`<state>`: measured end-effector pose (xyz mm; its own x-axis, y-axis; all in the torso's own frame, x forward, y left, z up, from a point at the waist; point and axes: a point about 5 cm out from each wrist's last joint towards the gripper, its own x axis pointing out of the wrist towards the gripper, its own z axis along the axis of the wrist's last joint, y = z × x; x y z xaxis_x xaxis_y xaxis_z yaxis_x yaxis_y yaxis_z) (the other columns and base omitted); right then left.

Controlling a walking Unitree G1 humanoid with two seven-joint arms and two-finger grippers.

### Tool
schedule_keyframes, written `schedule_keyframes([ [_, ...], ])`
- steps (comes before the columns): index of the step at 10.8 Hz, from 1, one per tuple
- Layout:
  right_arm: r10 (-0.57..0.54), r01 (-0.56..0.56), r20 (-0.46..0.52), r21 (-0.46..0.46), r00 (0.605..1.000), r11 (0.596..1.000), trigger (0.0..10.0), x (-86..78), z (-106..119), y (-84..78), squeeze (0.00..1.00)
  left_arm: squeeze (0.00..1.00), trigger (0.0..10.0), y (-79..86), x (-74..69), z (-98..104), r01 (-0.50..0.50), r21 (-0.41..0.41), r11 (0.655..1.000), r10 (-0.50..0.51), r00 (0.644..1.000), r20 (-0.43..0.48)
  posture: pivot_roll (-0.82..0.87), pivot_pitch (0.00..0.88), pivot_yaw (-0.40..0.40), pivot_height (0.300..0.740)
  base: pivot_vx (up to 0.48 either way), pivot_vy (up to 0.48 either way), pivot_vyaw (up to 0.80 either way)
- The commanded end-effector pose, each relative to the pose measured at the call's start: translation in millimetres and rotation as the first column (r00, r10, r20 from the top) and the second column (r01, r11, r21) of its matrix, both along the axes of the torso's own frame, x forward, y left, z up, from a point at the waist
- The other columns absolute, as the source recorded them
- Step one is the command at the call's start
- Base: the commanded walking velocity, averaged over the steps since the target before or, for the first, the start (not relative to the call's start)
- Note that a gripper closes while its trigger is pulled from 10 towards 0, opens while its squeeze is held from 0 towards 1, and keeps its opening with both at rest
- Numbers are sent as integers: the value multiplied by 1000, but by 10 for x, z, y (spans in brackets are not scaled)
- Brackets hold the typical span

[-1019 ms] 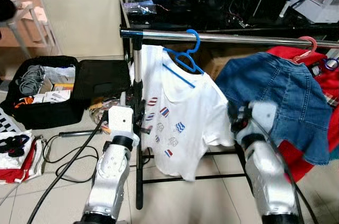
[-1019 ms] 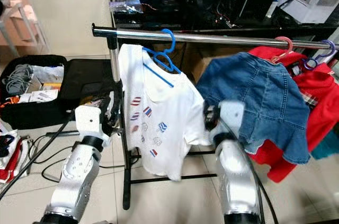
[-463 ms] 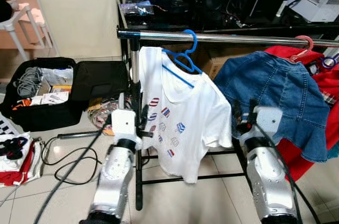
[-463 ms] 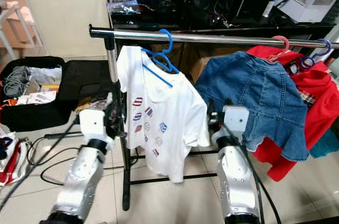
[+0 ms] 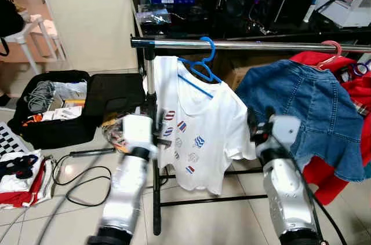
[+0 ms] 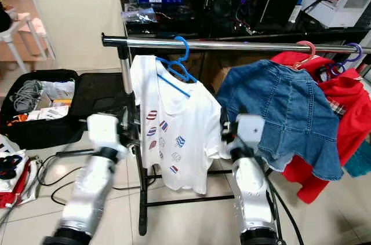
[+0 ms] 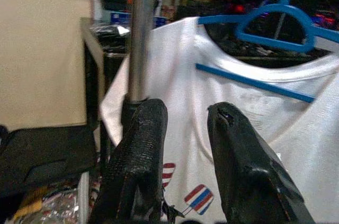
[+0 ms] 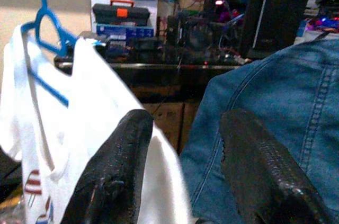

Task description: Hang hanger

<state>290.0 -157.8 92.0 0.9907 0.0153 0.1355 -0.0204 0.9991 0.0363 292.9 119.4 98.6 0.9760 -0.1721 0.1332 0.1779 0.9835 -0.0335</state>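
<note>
We see the blue hanger (image 5: pixel 201 66) hooked on the chrome rail (image 5: pixel 255 44), carrying a white T-shirt (image 5: pixel 197 126) beside a denim garment (image 5: pixel 307 112). Our left gripper (image 7: pixel 183 128) and right gripper (image 8: pixel 183 144) each hold their fingers slightly parted, gripping nothing. The left arm blurs in the head views; the rack's far end is cut off.

Pale tiled floor (image 5: pixel 220 222) and a beige wall (image 5: pixel 87 13). A black table (image 5: pixel 174 22) piled with electronics, an open black suitcase (image 5: pixel 58 106), a white chair (image 5: pixel 40 36).
</note>
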Motion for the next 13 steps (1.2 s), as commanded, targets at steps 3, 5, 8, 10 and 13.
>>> schedule_keyframes([
  [3,65,-64,37,-37,997,997,10000,-28,64,72,0,0,10000,-104,15,35,39,15,999,-39,999,14,145,39,-67,740,0,0,0],
  [5,23,-22,29,-46,999,999,10000,-44,36,-22,0,0,10000,-90,13,15,29,0,1000,-29,1000,9,124,43,-64,740,0,0,0],
  [8,36,-35,13,-61,999,998,10000,-96,6,-21,0,0,10000,-131,60,88,51,7,999,-51,998,27,119,60,-62,740,0,0,0],
  [10,25,-24,3,-68,1000,997,10000,-121,-16,-64,0,0,10000,-147,46,58,59,25,998,-59,998,19,112,61,-50,740,0,-184,0],
  [13,10,-11,-9,-75,1000,997,10000,-162,-55,-114,0,0,10000,-167,54,46,73,34,997,-73,997,15,107,46,-48,740,0,-449,0],
])
